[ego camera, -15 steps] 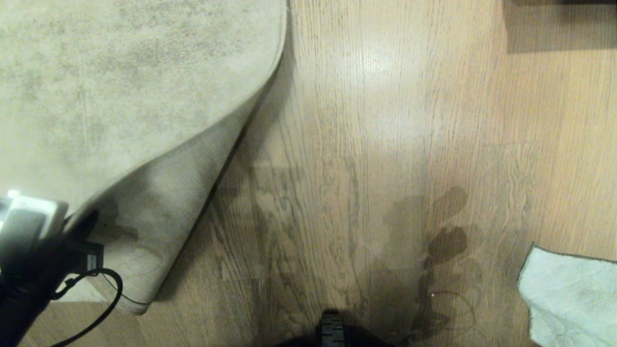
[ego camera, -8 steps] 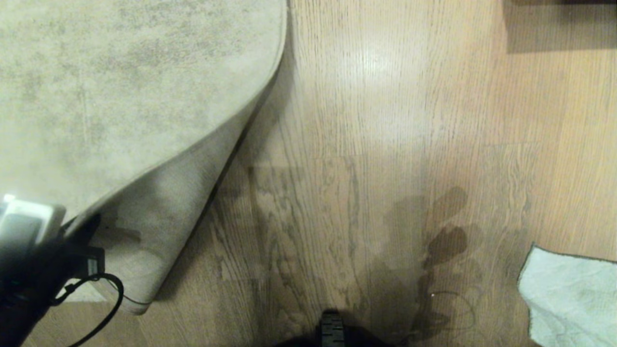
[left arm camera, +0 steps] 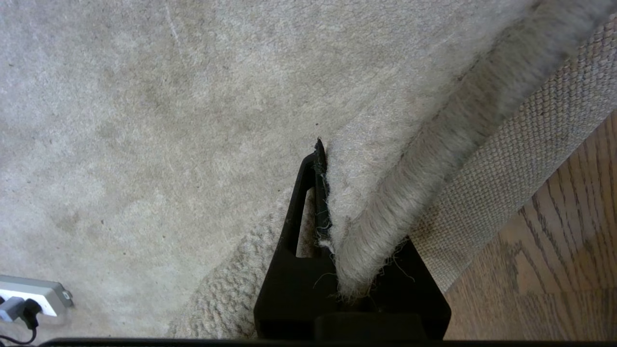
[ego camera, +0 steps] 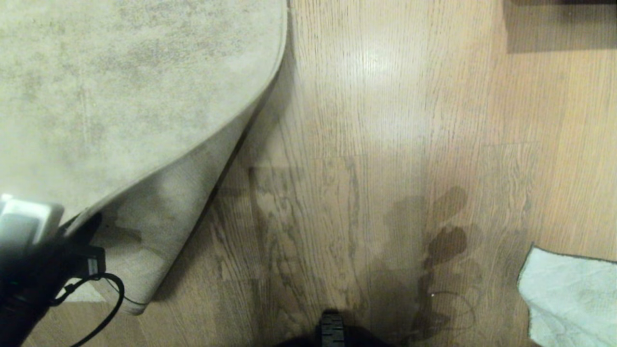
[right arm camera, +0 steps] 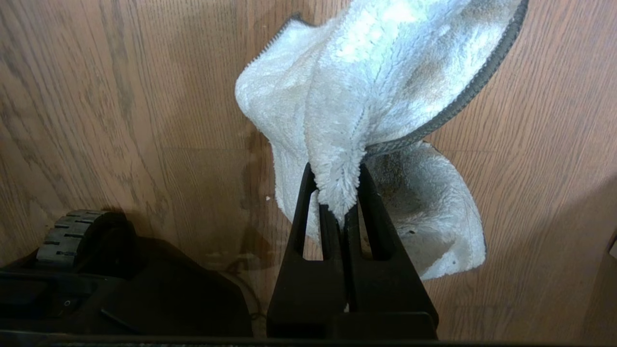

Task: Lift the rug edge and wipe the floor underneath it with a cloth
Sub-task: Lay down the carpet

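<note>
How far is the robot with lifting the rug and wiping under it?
Done: the left gripper is shut on the mottled grey-beige rug edge, folded back to show its darker underside. In hand: the right gripper pinches the pale blue-green microfibre cloth. Left: wiping the uncovered wood-grain floor, not yet touched.

Wood-grain plank floor (ego camera: 385,120), slight sheen, shadowed nearest the robot. A mottled grey-beige rug (ego camera: 120,86) covers its far-left part; a white power strip (left arm camera: 29,291) lies on the rug

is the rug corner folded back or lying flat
Folded back: the rug edge is lifted in the shut left gripper, its woven underside showing above the floor.
</note>
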You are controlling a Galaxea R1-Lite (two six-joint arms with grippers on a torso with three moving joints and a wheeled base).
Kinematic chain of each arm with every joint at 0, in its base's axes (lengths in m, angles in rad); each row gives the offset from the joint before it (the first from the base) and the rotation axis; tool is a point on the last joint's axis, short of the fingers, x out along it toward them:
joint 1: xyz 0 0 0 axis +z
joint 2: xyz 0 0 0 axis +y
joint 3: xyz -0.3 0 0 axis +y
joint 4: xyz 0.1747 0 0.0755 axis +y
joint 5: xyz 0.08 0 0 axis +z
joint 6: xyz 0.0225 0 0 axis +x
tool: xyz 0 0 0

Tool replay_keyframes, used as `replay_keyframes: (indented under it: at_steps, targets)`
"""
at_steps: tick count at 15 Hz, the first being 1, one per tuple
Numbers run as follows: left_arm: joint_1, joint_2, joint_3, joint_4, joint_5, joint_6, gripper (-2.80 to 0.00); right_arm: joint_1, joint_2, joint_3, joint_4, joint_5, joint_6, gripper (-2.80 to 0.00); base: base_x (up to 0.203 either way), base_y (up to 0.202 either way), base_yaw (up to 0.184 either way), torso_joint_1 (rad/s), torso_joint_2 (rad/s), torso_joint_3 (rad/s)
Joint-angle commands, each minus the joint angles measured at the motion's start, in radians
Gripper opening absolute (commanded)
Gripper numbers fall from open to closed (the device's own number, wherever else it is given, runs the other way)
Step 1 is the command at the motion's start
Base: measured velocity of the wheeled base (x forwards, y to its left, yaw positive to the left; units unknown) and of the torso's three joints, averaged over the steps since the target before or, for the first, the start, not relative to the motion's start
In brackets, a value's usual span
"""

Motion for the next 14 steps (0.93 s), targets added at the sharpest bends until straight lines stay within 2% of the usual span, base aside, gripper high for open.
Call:
replay_keyframes:
  at_steps: [1, 7, 8, 14]
  targets:
    - [0.001, 0.000, 0.000, -0.010, 0.000, -0.003, -2.80, 0.000, 0.002, 0.000, 0.000, 0.001, -0.001, -2.80, 0.000, 0.000, 0.000, 0.000, 0.00, 0.000]
    - [-0.001, 0.004, 0.000, -0.006, -0.001, -0.004, -2.80, 0.002, 0.002, 0.000, 0.000, 0.000, -0.001, -2.80, 0.000, 0.000, 0.000, 0.000, 0.00, 0.000]
    - [-0.002, 0.004, 0.000, -0.006, -0.001, -0.004, 0.00, 0.000, 0.002, 0.000, 0.000, 0.000, -0.001, -2.80, 0.000, 0.000, 0.000, 0.000, 0.00, 0.000]
    - [-0.009, -0.048, -0.008, -0.009, -0.003, -0.009, 0.00, 0.000, 0.002, 0.000, 0.000, 0.000, -0.001, -2.80, 0.000, 0.000, 0.000, 0.000, 0.00, 0.000]
